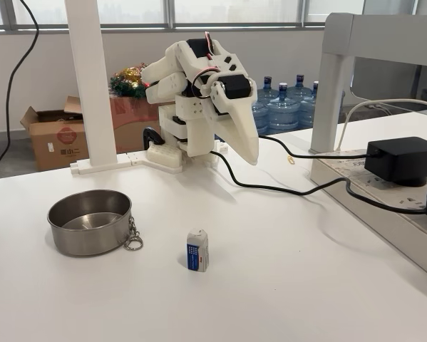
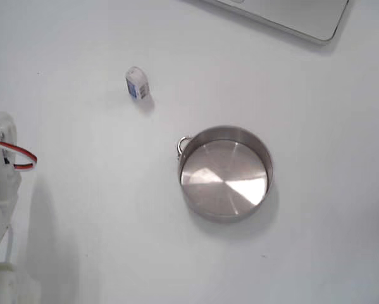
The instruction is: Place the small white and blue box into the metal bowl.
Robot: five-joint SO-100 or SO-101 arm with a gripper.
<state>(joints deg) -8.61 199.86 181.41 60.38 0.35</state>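
Note:
The small white and blue box (image 1: 197,250) stands upright on the white table near the front, its blue face toward the camera; from above the box (image 2: 137,83) sits up and left of the bowl. The metal bowl (image 1: 90,236) rests to the box's left with nothing in it, a keyring clip (image 1: 133,241) hanging at its rim; its bare bottom shows from above (image 2: 226,172). The white arm is folded at the back of the table. My gripper (image 1: 250,158) points down there, shut on nothing, well away from box and bowl.
A black cable (image 1: 284,189) runs across the table to a black power adapter (image 1: 402,160) on a grey strip at the right. A white post (image 1: 92,85) stands at back left. A flat grey device edge (image 2: 290,16) lies along the top of a fixed view.

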